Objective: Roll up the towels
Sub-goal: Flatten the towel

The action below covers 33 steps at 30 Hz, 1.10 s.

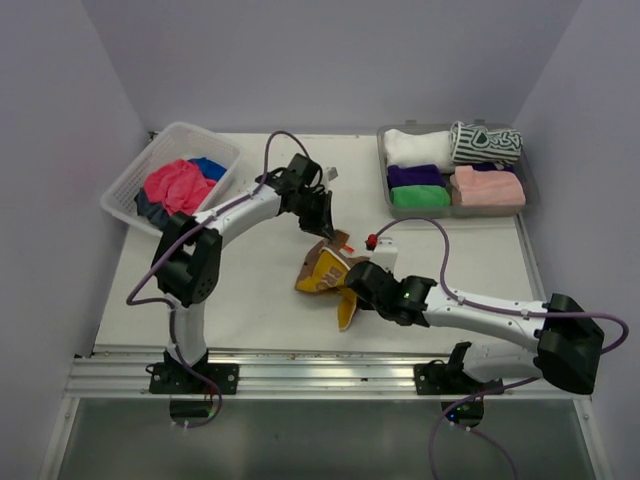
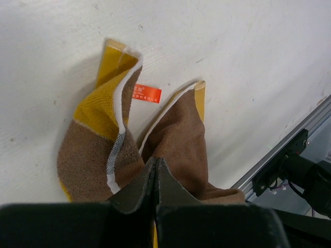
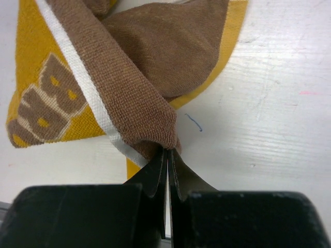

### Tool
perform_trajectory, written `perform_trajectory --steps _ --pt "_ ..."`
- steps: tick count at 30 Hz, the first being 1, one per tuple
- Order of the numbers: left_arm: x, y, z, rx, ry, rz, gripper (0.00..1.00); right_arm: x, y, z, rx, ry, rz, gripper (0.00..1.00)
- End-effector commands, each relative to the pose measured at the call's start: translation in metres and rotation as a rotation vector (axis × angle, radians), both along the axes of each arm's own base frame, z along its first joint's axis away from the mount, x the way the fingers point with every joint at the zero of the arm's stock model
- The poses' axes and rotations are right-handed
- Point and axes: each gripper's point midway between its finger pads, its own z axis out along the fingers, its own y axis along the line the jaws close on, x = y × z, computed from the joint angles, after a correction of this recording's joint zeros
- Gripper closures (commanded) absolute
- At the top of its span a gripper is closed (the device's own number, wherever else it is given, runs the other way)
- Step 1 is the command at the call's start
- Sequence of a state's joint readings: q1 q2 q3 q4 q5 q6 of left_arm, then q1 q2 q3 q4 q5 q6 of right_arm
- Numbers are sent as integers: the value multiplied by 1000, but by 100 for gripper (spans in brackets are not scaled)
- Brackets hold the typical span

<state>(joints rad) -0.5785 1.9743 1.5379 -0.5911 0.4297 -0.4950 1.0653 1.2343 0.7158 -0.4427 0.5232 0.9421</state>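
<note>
Two claws clenching one towel on the white table (image 1: 250, 300).
Near the table's middle, toward its front edge, the left gripper (image 2: 155, 164) and right gripper (image 3: 168, 155) are each pinching a fold of the crumpled yellow-and-brown terry towel (image 1: 322, 272), which is bunching on the tabletop between them.

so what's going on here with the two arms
Both arms are working on one yellow-and-brown towel in the middle of the table. The left gripper and the right gripper are each pinched shut on a bunched part of it, so it lies crumpled, not yet rolled. Several rolled towels sit in the grey tray, and loose towels wait in the white basket.
</note>
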Motion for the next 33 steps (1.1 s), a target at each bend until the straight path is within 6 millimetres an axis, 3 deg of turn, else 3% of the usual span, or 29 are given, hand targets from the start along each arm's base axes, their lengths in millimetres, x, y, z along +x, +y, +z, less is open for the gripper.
perform_trajectory --steps 1,6,10,13,15,16,17,18,19,23,29,33 --pt "26 14 62 -77 -135 67 100 20 -12 20 -16 -62 -82 100" --pt "49 43 107 -125 -209 143 100 60 -31 53 -4 -126 -133 100" --pt "67 62 151 -127 -309 197 100 91 -33 103 18 -226 -138 100" --pt "68 63 162 -137 -326 189 100 98 -29 114 -1 -238 -116 100" --pt "65 59 148 -143 -280 171 99 98 -26 110 4 -224 -109 100" --pt "62 58 141 -141 -260 164 93 97 -26 105 4 -215 -109 100" --pt "59 57 133 -137 -244 158 78 95 -26 101 8 -208 -108 100" --pt "53 58 117 -123 -209 157 75 94 -25 101 24 -207 -114 100" --pt "50 57 111 -123 -199 152 61 91 -26 94 23 -192 -111 100" --pt "34 56 86 -116 -155 140 34 87 -29 87 30 -178 -120 100" --pt "26 64 41 -42 -79 182 30 81 -34 78 21 -155 -124 100" --pt "35 64 10 4 -39 207 25 77 -36 74 25 -146 -130 100"
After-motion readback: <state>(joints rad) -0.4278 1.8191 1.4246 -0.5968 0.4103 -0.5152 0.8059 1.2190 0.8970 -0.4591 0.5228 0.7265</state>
